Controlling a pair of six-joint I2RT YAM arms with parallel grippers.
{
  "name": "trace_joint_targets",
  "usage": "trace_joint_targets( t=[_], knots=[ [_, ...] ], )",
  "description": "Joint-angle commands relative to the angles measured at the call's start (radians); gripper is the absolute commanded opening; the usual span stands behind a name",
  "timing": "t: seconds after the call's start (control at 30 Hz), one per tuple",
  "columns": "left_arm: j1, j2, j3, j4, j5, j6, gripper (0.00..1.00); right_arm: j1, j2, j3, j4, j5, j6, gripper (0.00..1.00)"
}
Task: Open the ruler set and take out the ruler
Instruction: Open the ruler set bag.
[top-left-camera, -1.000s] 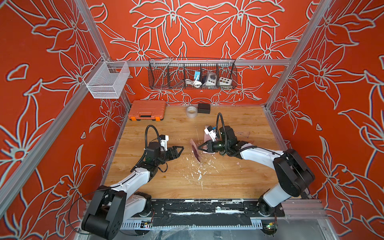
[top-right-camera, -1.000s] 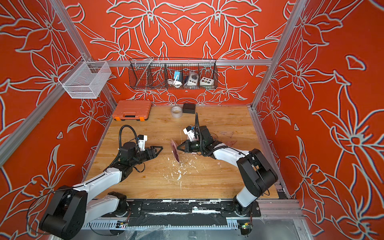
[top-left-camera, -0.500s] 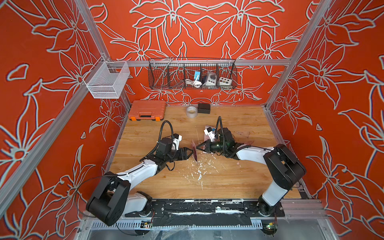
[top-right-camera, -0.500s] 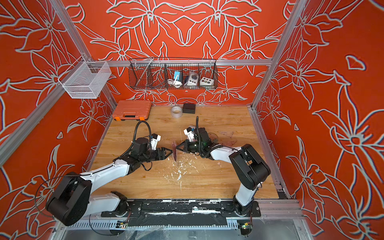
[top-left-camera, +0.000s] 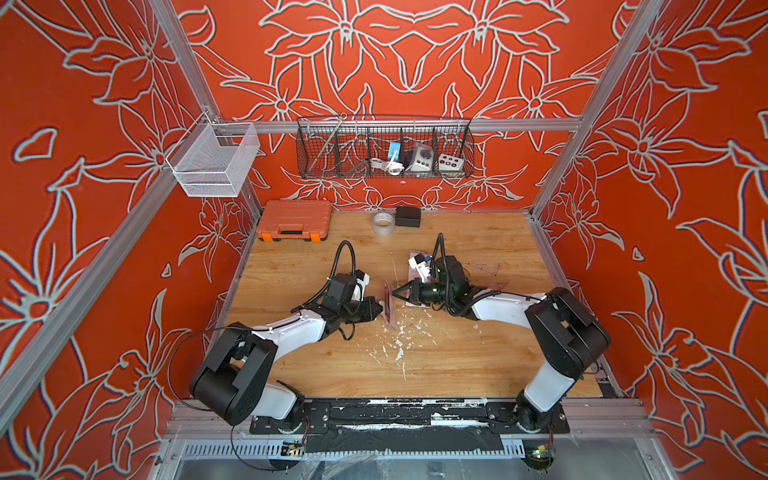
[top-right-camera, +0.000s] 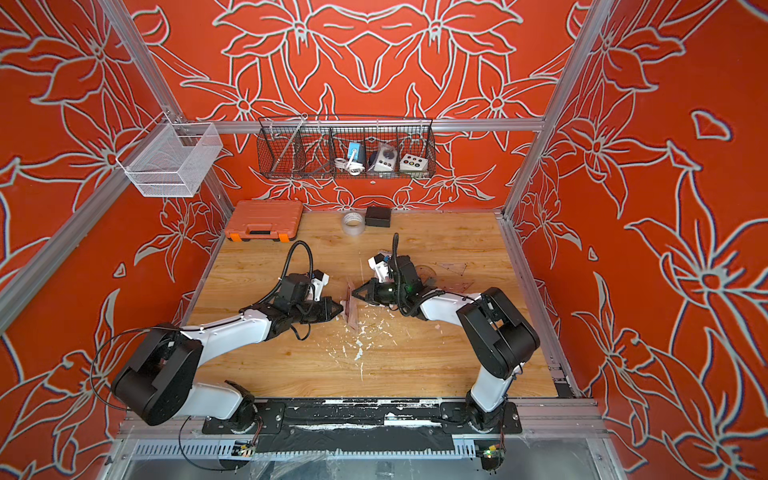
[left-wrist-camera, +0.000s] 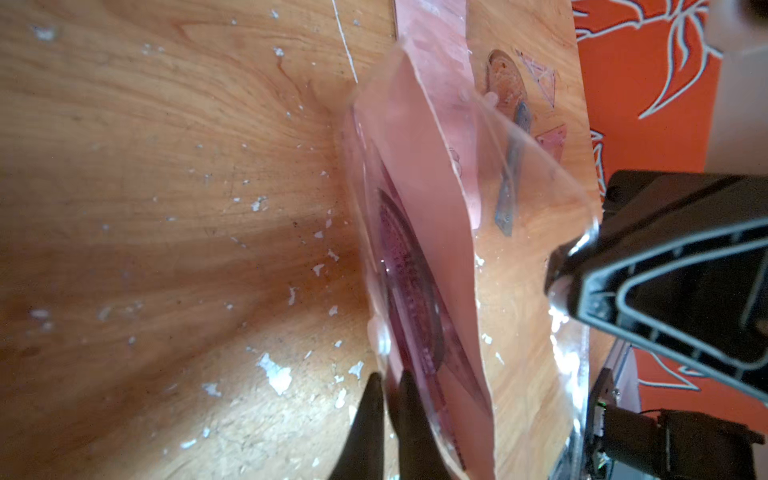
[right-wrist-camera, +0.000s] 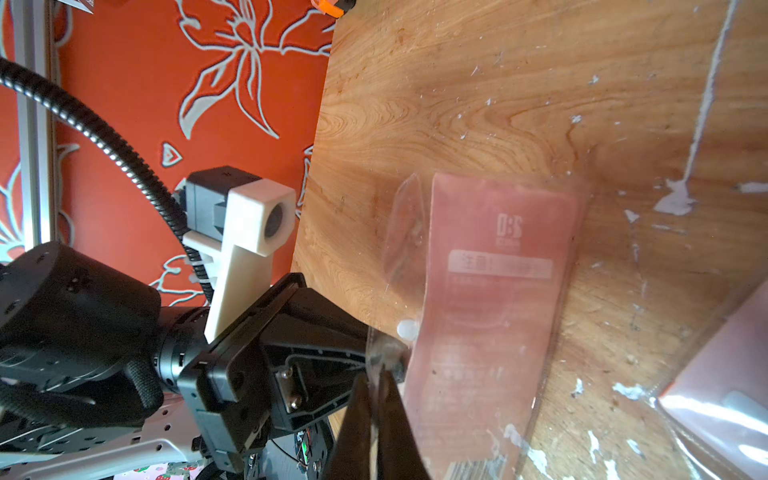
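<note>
Left gripper (top-left-camera: 376, 309) (left-wrist-camera: 388, 399): black fingers (left-wrist-camera: 368, 419) pressed together w/ only one thin wall of the clear plastic ruler-set pouch w/ pink card insert (left-wrist-camera: 424, 208) between them, i.e. clamped on it. The ruler-set pouch is held on edge in the air above the wooden table (top-left-camera: 291, 270), directly off the left fingertips. Just past those fingertips, inside the pouch, a purple-tinted plastic protractor (left-wrist-camera: 411, 299) lies flat against the card. Left arm: stretched long & low from its base at the front, white forearm nearly level w/ the table, fingers aimed straight at the opposite gripper.

In both top views the pouch (top-left-camera: 390, 307) (top-right-camera: 351, 313) sits between the two sets of fingertips, touching both. Its walls are spread: the card side is near the left fingers, the other clear wall bows out toward the right ones, mouth gaping.

Right gripper (top-left-camera: 395, 291) (right-wrist-camera: 376, 399): fingers (right-wrist-camera: 357, 419) together, pinched on that clear wall; the card's printed back (right-wrist-camera: 490, 291) is just beyond the tips. Right arm: elbow raised near the table's right side, forearm angled down & inward, wrist low. Behind the right fingers, well apart from the pouch, a clear triangular set square (left-wrist-camera: 540, 79) lies flat on the wood.
</note>
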Motion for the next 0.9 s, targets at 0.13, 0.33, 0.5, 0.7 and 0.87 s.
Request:
trace_joint_targets(
  t=[0.13,0.33,0.5,0.7,0.87],
  knots=[
    [-0.010,0.007,0.018,-0.029,-0.006,0.009,0.18,0.006,0.008,0.010,0.014,0.017,-0.006,0.00],
    [-0.028,0.074,0.058,-0.034,0.014,-0.005,0.11,0.007,0.005,0.011,0.016,0.023,-0.005,0.00],
    [-0.065,0.111,0.110,-0.094,-0.030,0.007,0.00,0.007,0.008,0.013,0.029,0.025,-0.001,0.00],
    [-0.088,0.168,0.126,-0.051,-0.029,-0.035,0.04,0.007,0.024,0.005,0.072,0.020,0.017,0.00],
    [-0.091,0.191,0.137,-0.072,-0.089,-0.055,0.03,0.007,0.018,0.003,0.087,0.018,0.026,0.00]
  ],
)
